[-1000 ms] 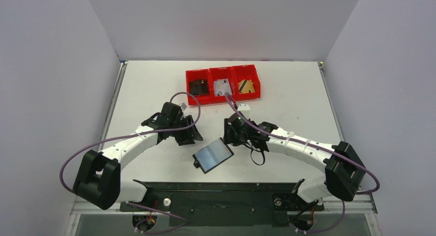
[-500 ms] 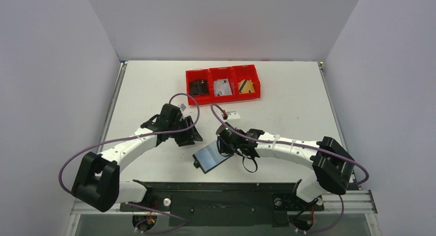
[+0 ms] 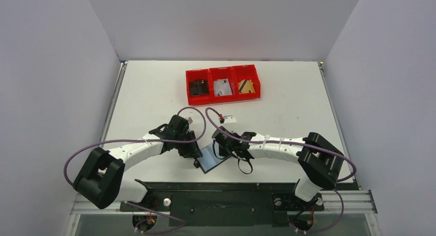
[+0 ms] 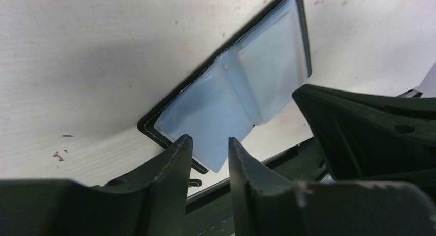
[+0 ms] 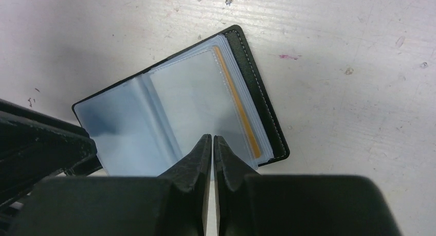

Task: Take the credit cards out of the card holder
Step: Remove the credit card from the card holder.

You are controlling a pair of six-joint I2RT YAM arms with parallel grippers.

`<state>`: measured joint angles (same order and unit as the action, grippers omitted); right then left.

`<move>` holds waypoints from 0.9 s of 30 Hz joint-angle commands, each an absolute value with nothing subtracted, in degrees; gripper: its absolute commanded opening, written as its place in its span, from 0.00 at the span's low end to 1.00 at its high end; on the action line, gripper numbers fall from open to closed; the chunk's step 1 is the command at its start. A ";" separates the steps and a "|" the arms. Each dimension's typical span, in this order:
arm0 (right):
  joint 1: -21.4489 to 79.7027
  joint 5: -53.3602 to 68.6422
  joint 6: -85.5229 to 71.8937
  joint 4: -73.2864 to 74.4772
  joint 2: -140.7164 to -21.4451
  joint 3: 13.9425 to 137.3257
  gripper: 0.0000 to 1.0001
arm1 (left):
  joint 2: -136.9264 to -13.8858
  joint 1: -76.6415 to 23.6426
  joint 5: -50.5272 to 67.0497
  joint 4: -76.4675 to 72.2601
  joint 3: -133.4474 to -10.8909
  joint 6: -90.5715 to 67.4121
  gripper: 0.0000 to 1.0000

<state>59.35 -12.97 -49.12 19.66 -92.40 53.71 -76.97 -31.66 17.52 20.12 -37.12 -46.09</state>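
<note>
You have the card holder point(image 3: 212, 157) open near the table point(image 3: 154, 92) front, your left gripper point(image 4: 210, 143) slightly parted at its corner, your right gripper point(image 5: 212, 139) closed over the sleeve, both empty, with one gold card point(image 5: 237, 100) left inside and other cards point(image 3: 247, 86) lying in the far red bins point(image 3: 223, 98).

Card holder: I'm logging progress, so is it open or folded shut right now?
Open: the card holder lies spread flat, two clear sleeve pages face up, a gold card's edge showing inside one.
</note>
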 commanded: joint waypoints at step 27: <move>64.07 -11.70 -53.92 12.10 -96.41 52.46 0.00 | -88.84 -31.28 11.26 17.74 -40.26 -44.23 0.00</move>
